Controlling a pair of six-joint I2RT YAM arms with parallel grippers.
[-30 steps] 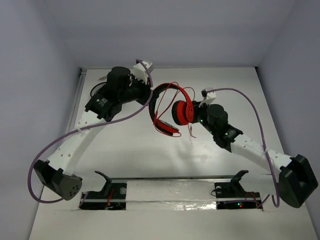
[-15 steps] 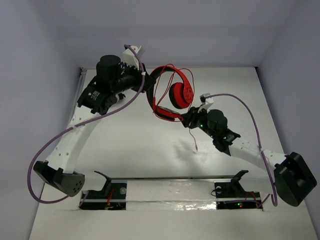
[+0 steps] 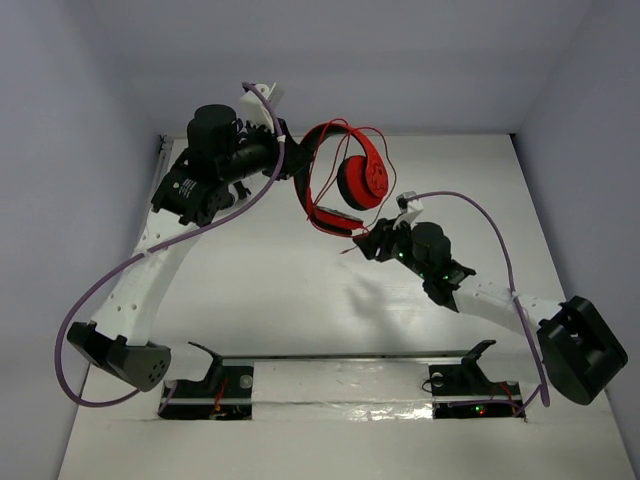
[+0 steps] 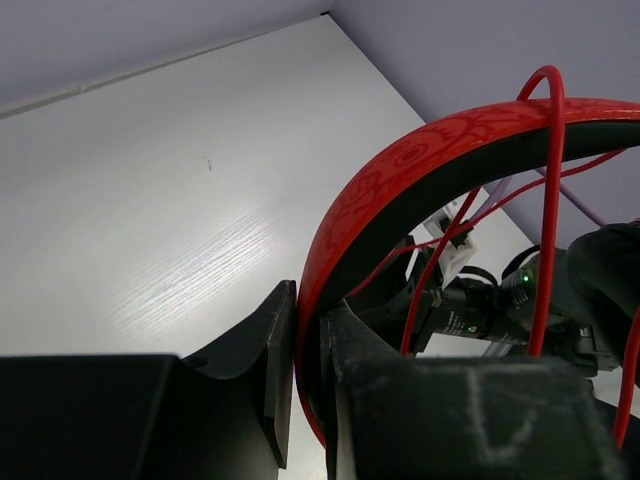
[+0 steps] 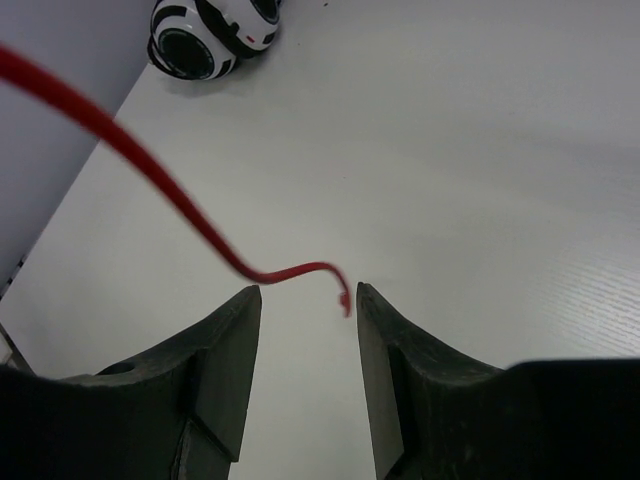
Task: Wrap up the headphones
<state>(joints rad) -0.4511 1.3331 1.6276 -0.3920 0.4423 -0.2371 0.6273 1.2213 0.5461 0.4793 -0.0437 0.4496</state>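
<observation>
Right gripper (image 5: 307, 292) retreated; only its camera shows black-and-white headphones (image 5: 212, 35).

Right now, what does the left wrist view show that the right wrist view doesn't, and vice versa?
Only the left wrist view: the left gripper shut on the red headphones at the headband, with the right arm behind. Only the right wrist view: the right gripper open, the red cable ending loose between its fingers, and black-and-white headphones by the wall. Both: the red cable and the white table.
</observation>
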